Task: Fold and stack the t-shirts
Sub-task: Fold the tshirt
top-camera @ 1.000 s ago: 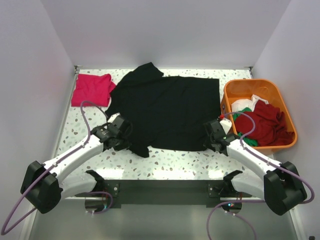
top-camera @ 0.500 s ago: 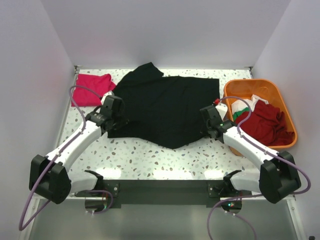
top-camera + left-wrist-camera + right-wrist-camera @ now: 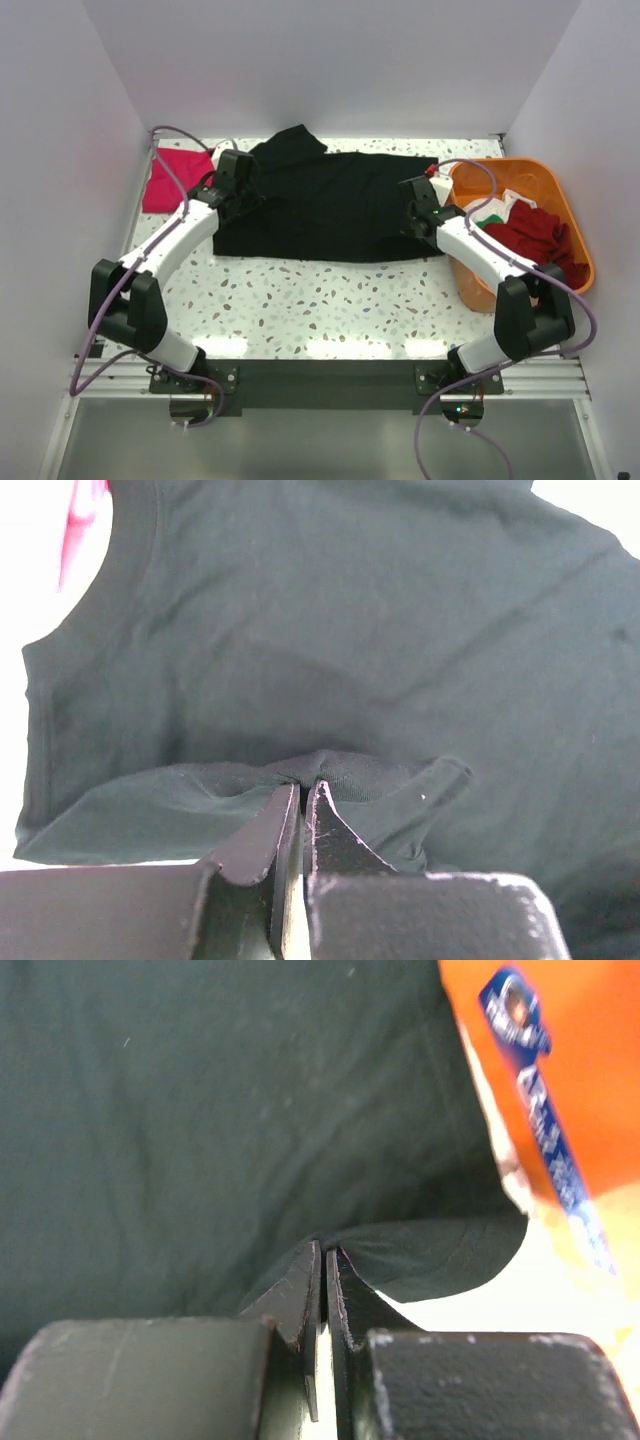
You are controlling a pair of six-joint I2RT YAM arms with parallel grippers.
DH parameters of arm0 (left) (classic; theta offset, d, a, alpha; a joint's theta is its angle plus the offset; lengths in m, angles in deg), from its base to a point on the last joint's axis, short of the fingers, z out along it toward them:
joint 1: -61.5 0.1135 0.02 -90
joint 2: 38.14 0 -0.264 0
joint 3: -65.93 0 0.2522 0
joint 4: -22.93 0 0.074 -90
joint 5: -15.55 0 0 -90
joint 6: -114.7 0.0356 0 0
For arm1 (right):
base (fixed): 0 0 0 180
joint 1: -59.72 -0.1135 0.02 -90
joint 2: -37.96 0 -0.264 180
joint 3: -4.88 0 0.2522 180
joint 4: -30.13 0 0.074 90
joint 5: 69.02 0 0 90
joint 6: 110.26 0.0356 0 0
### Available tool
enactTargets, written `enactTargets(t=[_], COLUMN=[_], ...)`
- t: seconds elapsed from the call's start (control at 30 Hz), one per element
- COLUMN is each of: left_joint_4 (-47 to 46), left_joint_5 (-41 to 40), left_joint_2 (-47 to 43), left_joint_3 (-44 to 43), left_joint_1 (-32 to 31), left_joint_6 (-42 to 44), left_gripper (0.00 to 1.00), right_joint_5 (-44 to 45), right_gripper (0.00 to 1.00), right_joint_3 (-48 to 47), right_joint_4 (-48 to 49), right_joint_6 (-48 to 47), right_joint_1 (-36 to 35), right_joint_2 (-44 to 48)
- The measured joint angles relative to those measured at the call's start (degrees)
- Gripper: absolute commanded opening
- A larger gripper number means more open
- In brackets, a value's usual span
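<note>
Two closed grips on black t-shirt (image 3: 330, 205), left gripper (image 3: 303, 790) pinching a bunched edge, right gripper (image 3: 324, 1256) pinching a corner beside orange tub (image 3: 505, 164) — pink-red t-shirt (image 3: 170, 182) far left.

Plain white walls (image 3: 330, 60) enclose a speckled tabletop (image 3: 330, 300) under bright light.

Right-wrist view: a narrow blue sticker (image 3: 548, 1120) runs slantwise down the outer wall of the orange tub (image 3: 600, 1060) and carries white lettering in a single line. The characters are too blurred to be read, and no brand or number can be made out. No writing is legible in the top or left-wrist views.
</note>
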Motion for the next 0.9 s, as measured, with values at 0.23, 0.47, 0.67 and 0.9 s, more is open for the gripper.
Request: enactTargets(t=[0.23, 0.47, 0.67, 0.9], left_joint_4=[-4.7, -7.6, -8.7, -10.4], left_joint_5=[-0.8, -0.9, -0.5, 3.3], left_joint_2=[8.0, 16.8, 23.0, 25.1], left_joint_3=[-6.0, -10.8, -13.7, -15.6], left_joint_1=[1.6, 3.1, 5.0, 5.9], left_joint_6=[4.2, 6.8, 8.4, 10.2], left_gripper=[0.0, 0.0, 0.67, 1.0], right_joint_5=[-1.5, -2.2, -0.9, 0.7], right_gripper=[0.0, 0.0, 0.23, 0.71], right_joint_3=[-5.1, -10.4, -15.5, -19.3], right_joint_4=[1.2, 1.4, 0.6, 0.3], right_joint_6=[-2.6, -4.2, -4.5, -7.4], right_joint_1=[3.7, 4.3, 5.6, 5.9], right_joint_2=[-6.3, -13.1, -19.6, -22.9])
